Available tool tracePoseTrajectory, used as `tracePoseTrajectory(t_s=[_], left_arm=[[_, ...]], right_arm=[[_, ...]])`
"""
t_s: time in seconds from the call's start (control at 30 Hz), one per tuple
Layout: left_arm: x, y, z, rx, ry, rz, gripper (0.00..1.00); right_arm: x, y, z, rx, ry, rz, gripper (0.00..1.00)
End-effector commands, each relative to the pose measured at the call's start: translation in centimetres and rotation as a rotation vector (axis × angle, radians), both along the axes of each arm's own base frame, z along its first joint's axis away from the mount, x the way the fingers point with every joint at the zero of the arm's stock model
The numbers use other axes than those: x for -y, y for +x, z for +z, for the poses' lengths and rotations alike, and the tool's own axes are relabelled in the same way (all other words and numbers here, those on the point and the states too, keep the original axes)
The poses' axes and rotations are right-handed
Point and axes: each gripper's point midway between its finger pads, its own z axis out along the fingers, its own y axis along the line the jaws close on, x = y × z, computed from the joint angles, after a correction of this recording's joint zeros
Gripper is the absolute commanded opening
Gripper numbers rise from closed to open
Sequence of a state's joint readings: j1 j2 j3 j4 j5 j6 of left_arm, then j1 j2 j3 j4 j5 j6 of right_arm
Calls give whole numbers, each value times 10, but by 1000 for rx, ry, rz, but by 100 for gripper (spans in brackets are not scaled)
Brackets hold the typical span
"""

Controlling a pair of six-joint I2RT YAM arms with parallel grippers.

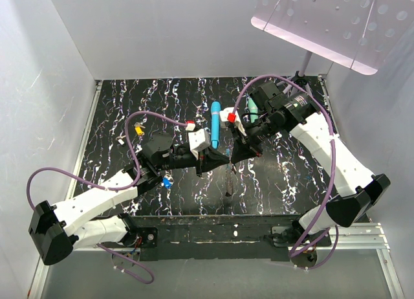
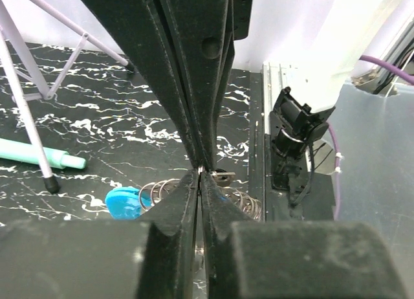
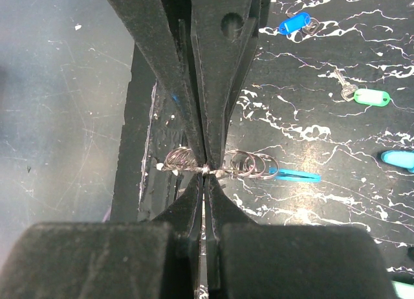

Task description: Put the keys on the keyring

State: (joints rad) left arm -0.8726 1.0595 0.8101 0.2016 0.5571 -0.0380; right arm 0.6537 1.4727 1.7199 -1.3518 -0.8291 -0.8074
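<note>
Edges: white walls (image 1: 39,85) close the black marbled table (image 1: 129,98) on its left, back and right. A dark rail (image 1: 213,224) runs along the near edge, where both arms are mounted.
Open room: the widest bare stretch of tabletop is at the back left. On the right, a lamp stand (image 2: 29,105) plants thin legs beside a teal wand (image 2: 39,155). A blue wand (image 1: 215,124) lies just behind the grippers.
Keyring: the keyring (image 3: 251,164) is mid-table, caught between the two sets of fingertips. Its metal rings fan out to either side and its blue band trails off one end.
Left gripper: the left gripper (image 2: 199,177) is clenched, pinching the ring chain.
Right gripper: the right gripper (image 3: 206,176) is clenched on the same spot, tip to tip with the left.
Keys: the yellow key (image 1: 138,129) lies far left, the blue key (image 1: 166,181) beside the left arm, and the green key (image 3: 372,96) lies on the tabletop. All are well apart from the fingers.
</note>
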Motion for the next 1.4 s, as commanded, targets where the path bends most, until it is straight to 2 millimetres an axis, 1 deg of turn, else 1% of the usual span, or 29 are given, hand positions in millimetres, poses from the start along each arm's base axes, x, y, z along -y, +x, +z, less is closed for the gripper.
tracePoseTrajectory(t_s=[0.0,0.17,0.2,0.23,0.27,0.33,0.4,0.5,0.53,0.67,0.7,0.73,0.87,0.93,1.0,1.17,1.27,1.37], left_arm=[[1,2,15,23,-18,0,0],[0,1,12,-5,-10,3,0],[0,1,13,-11,-16,11,0],[-2,1,13,-17,-23,20,0],[-3,1,17,-15,-40,25,0],[-7,0,23,-18,-82,43,0],[-12,-2,29,-25,-132,62,0],[-19,-4,39,-42,-219,84,0],[-21,-6,42,-47,-252,84,0],[-30,-13,60,-54,-399,74,0],[-32,-16,70,-35,-455,61,0],[-35,-18,75,-30,-499,50,0],[-39,-20,87,-40,-625,27,0],[-42,-22,96,-40,-684,10,0],[-43,-23,107,-33,-723,-2,0],[-45,-21,126,0,-775,-3,0],[-44,-21,132,8,-774,-10,0],[-42,-21,133,6,-770,-13,0]], right_arm=[[5,-17,11,-58,17,9,1],[4,-19,15,-63,33,12,1],[4,-19,17,-63,39,12,4],[3,-20,18,-65,43,11,11],[3,-20,20,-65,49,10,21],[3,-21,24,-67,66,9,36],[4,-21,30,-72,84,5,43],[7,-19,45,-86,140,-17,48],[8,-20,53,-97,175,-18,48],[12,-17,71,-128,274,-53,49],[12,-17,75,-143,301,-58,49],[12,-20,78,-161,322,-53,49],[10,-23,89,-212,365,-55,50],[9,-24,96,-241,383,-52,49],[7,-23,104,-267,398,-50,49],[3,-13,120,-288,420,-68,49],[4,-8,124,-281,426,-92,49],[4,-3,122,-277,426,-112,49]])
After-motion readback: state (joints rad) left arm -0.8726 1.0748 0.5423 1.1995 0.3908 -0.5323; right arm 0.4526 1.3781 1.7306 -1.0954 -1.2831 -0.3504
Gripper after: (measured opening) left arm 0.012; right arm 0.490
